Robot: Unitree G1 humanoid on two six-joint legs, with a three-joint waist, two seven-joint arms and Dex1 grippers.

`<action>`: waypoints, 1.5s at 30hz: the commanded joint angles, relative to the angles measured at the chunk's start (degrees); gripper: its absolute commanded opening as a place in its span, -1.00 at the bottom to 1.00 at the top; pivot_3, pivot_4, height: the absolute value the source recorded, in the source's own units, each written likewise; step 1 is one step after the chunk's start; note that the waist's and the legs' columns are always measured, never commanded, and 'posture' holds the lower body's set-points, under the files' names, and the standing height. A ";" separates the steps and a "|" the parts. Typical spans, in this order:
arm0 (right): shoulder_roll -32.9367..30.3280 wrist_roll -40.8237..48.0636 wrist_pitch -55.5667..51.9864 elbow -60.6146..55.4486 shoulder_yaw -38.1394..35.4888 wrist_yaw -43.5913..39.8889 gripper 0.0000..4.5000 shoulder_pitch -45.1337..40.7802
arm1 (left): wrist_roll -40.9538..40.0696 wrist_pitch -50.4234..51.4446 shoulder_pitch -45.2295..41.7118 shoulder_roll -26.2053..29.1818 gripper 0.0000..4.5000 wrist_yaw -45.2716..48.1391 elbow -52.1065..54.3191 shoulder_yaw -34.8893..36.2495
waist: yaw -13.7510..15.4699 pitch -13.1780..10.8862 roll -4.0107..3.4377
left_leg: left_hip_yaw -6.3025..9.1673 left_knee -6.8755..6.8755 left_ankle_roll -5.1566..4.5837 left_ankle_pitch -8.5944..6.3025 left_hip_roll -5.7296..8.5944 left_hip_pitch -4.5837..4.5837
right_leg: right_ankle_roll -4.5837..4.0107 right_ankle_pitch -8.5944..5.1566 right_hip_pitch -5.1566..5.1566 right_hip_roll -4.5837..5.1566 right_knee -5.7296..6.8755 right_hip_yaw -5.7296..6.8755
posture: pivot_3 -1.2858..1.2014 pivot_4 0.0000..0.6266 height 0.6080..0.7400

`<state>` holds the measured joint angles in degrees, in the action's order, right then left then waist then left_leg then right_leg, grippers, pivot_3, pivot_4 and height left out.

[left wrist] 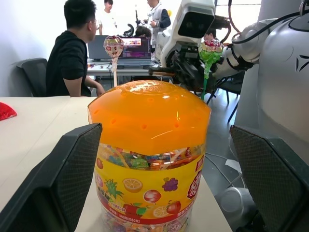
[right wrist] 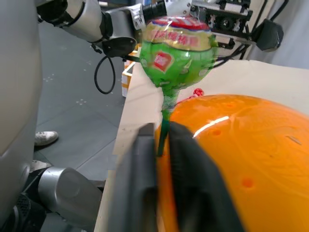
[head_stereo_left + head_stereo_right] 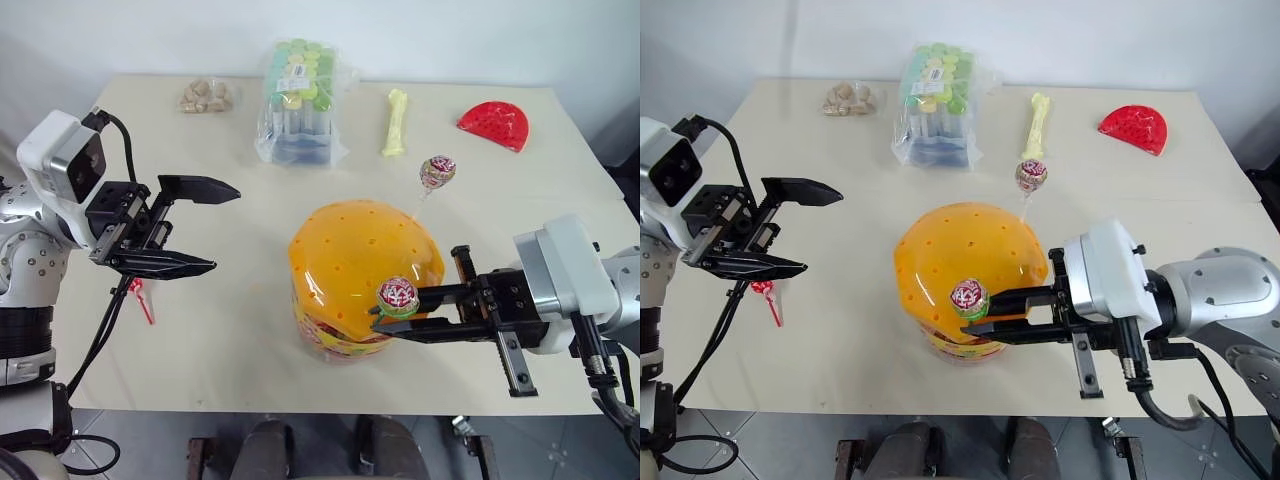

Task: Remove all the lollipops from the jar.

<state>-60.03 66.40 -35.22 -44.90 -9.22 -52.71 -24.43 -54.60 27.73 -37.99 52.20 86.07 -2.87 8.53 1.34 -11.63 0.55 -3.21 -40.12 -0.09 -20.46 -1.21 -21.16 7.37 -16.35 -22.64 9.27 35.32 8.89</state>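
Orange-domed jar [image 3: 365, 275] standing on the table [image 3: 230, 330], near its front edge. Right fingers [image 3: 385, 318] pinched on the green stick of a lollipop [image 3: 398, 294] just over the jar's front. Second lollipop [image 3: 437, 172], on a white stick, standing up out of the dome's far side. Third lollipop [image 3: 139, 296], red-sticked, lying on the table left of the jar. Left fingers [image 3: 205, 228] spread wide, empty, left of the jar.
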 commanded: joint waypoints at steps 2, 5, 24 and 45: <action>0.71 0.42 0.67 -0.34 -0.84 -0.61 -0.99 -1.94 | -0.24 -0.48 -0.48 0.10 1.00 6.36 0.41 1.95 | 0.00 0.00 0.00 | 0.00 0.00 0.00 0.00 0.00 -0.01 | 0.00 0.00 0.00 0.00 -0.01 0.00 | 0.03 -0.52 1.00; 1.14 0.52 0.75 0.13 -0.93 -0.50 -0.99 -3.18 | 0.06 -0.80 -0.67 0.11 1.00 6.41 -0.08 1.91 | -0.01 0.00 0.00 | 0.00 0.01 0.00 0.00 0.00 0.00 | 0.00 0.00 0.00 0.00 0.00 0.00 | 0.03 -0.52 1.00; -5.81 9.43 -5.29 7.50 -24.73 2.06 -0.99 -0.76 | -0.36 -5.75 -2.08 1.30 1.00 6.43 -7.18 -1.43 | 0.10 0.00 0.00 | -0.01 0.05 -0.02 -0.01 0.00 -0.04 | 0.01 0.01 -0.01 0.00 -0.09 0.02 | 0.03 -0.52 1.00; -8.72 -28.51 -18.52 40.77 -15.61 9.00 -0.99 21.16 | -0.87 -9.77 -0.98 5.51 1.00 6.43 -8.68 -2.82 | -0.45 -0.02 -0.05 | -0.33 0.09 -0.16 -0.04 0.00 -0.01 | 0.16 0.21 -0.05 -0.04 -0.29 -0.21 | 0.03 -0.52 1.00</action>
<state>-69.21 40.49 -53.62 -6.34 -27.11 -45.92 -0.63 -54.64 18.92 -39.05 56.57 86.07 -12.11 4.41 0.88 -11.65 0.49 -3.56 -40.03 -0.24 -20.51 -1.21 -21.17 7.53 -16.15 -22.69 9.24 35.02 8.67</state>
